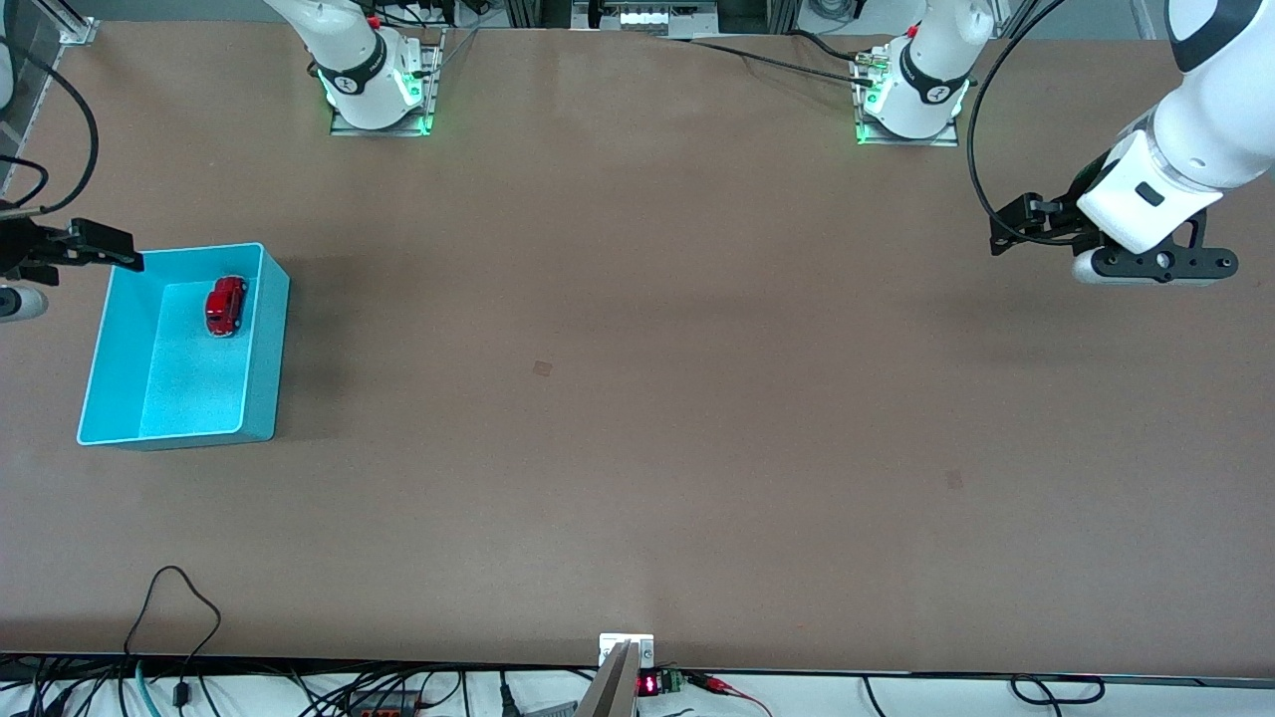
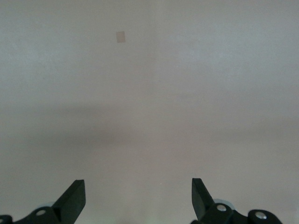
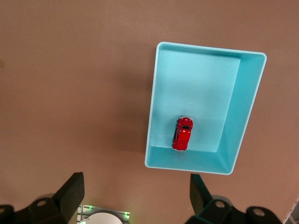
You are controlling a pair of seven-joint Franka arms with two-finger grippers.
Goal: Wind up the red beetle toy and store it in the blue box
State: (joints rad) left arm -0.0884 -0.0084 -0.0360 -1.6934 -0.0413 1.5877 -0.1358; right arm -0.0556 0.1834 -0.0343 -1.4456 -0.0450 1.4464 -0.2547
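The red beetle toy (image 1: 225,305) lies inside the blue box (image 1: 108,339), on its floor near the corner farthest from the front camera. The box stands at the right arm's end of the table. The right wrist view shows the toy (image 3: 182,133) in the box (image 3: 154,107) from above. My right gripper (image 3: 138,191) is open and empty, high over the table beside the box, and sits at the frame edge in the front view (image 1: 12,284). My left gripper (image 1: 1160,267) waits over bare table at the left arm's end, open and empty (image 2: 138,196).
The brown table (image 1: 637,398) stretches wide between the two arms. Both arm bases (image 1: 379,90) stand along its edge farthest from the front camera. Cables (image 1: 179,617) trail onto the edge nearest that camera.
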